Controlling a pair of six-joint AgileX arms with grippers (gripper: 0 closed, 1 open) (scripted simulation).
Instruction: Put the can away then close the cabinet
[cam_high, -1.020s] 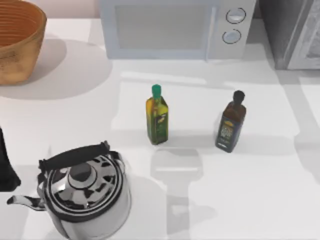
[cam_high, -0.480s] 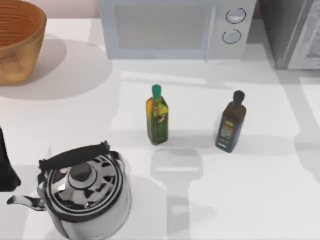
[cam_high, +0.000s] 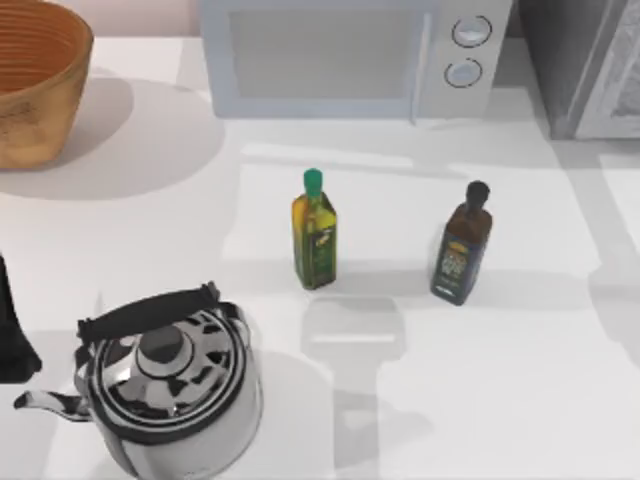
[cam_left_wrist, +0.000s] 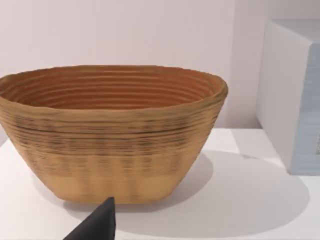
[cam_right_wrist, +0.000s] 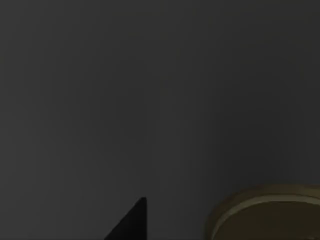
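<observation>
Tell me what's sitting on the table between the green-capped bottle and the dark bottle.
Nothing: in the top view the white table is bare between the green-capped bottle and the dark bottle.

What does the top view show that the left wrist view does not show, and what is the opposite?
Top view alone: the kettle, the green-capped bottle, the dark bottle and the microwave's dials. Left wrist view alone: the basket's outer wall from the side, with a dark tip of the left gripper before it. Both share the basket, the white counter and the microwave.
</observation>
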